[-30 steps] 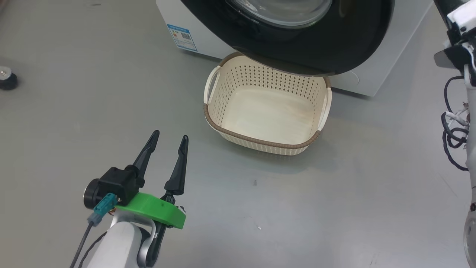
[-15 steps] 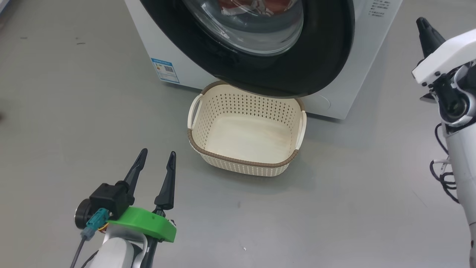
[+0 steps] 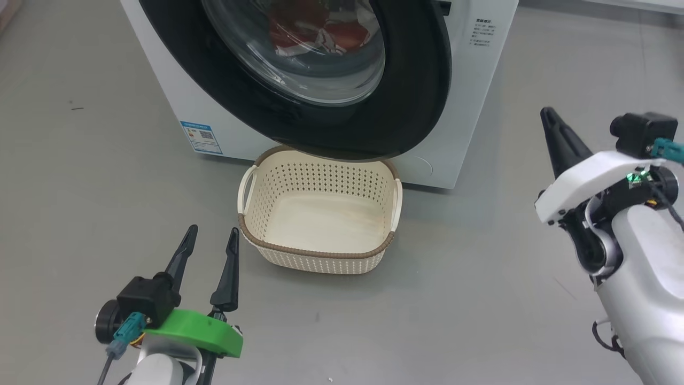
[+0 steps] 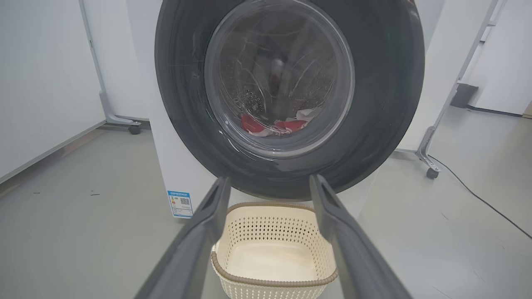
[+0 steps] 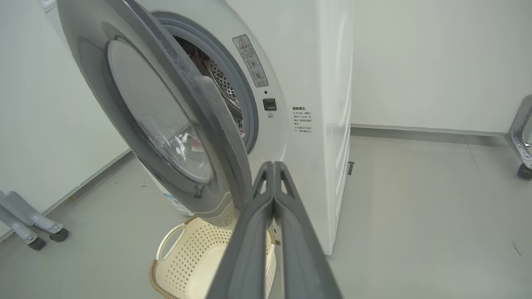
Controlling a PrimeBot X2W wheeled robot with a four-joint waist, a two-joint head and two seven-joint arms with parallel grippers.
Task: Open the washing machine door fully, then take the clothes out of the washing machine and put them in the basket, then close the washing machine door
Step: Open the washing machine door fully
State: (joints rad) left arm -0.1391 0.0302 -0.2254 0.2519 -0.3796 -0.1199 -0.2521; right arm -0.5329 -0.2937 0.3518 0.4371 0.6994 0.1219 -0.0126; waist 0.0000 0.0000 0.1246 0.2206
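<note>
The washing machine (image 3: 470, 91) stands ahead, its black-rimmed door (image 3: 411, 107) partly open and swung out over the basket (image 3: 320, 256). Red and white clothes (image 3: 320, 32) show through the glass bowl, also in the left wrist view as clothes (image 4: 272, 124) behind the door (image 4: 382, 104). The cream basket (image 4: 274, 282) sits on the floor below the door, with nothing in it. My left gripper (image 3: 212, 232) is open, short of the basket's left side. My right gripper (image 3: 546, 113) is shut, right of the machine; its wrist view shows the gripper (image 5: 272, 164) near the door's free edge (image 5: 224, 137), the grey ring (image 5: 249, 108) and the basket (image 5: 195, 257).
A blue label (image 3: 202, 137) is on the machine's lower left front. Wheeled metal frame legs (image 4: 428, 162) and a floor cable (image 4: 478, 195) lie right of the machine. More frame feet (image 5: 33, 234) stand at the left wall. Open grey floor surrounds the basket.
The head camera has shifted, bringing more of the door and the clothes behind the glass into the picture. My right arm has come in from the right edge, nearer the machine.
</note>
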